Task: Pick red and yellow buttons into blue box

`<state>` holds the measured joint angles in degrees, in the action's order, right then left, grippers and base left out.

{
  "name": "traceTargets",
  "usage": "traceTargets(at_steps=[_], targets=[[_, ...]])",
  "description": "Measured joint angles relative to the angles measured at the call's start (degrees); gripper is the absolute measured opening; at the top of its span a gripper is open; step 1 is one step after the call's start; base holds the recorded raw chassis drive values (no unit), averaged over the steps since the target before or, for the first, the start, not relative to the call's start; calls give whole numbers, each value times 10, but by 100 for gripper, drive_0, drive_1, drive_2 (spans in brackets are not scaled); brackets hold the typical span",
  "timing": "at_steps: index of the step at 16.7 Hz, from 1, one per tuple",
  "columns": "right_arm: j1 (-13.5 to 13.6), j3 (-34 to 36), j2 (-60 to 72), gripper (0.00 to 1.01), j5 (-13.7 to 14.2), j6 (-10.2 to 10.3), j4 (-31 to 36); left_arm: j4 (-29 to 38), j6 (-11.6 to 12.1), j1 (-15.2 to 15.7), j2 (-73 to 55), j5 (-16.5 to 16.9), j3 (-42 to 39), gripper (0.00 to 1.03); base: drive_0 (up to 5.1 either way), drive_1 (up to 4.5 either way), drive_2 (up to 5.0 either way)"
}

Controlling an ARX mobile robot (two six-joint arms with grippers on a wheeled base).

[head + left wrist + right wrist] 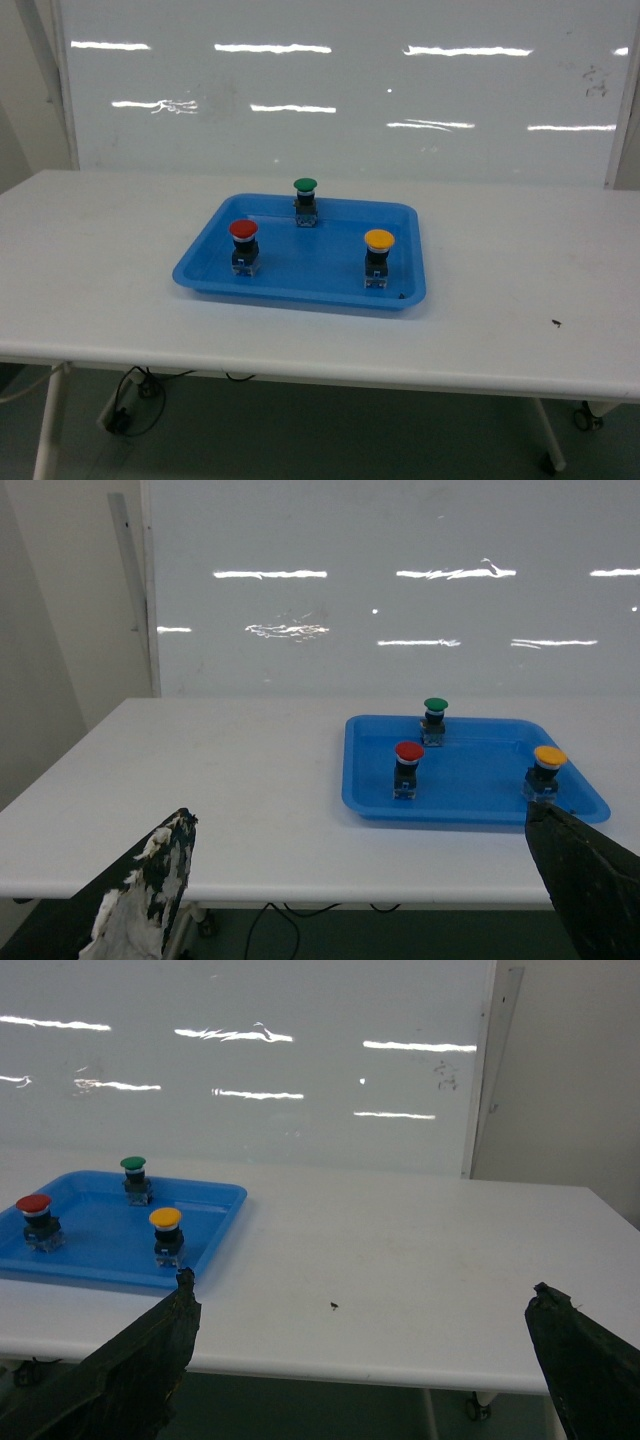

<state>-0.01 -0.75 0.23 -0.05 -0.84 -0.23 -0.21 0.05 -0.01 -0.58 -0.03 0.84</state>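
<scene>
White table (120, 300) stands before a glossy white wall panel (340, 90) that reflects the ceiling lights. On the table, near its middle, lies a shallow blue tray (200, 270), and three push buttons stand upright in it, well apart from each other. At the left of the tray is the red button (244, 247), at the right the yellow button (378, 257) — the green button (305, 200) stands at the far edge between them. No deep blue box shows in any view. The left gripper (360, 900) hangs off the near edge of the table, its jaws spread wide, holding nothing. The right gripper (365, 1360) hangs the same way — jaws wide apart, nothing between them.
</scene>
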Motion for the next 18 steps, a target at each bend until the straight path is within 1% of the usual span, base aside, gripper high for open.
traceTargets(at_steps=[15, 18], targets=[[0, 0, 0, 98, 0, 0, -1, -1, 0, 0, 0, 0, 0, 98, 0, 0, 0], [0, 0, 0, 98, 0, 0, 0, 0, 0, 0, 0, 0, 0, 98, 12, 426, -402]])
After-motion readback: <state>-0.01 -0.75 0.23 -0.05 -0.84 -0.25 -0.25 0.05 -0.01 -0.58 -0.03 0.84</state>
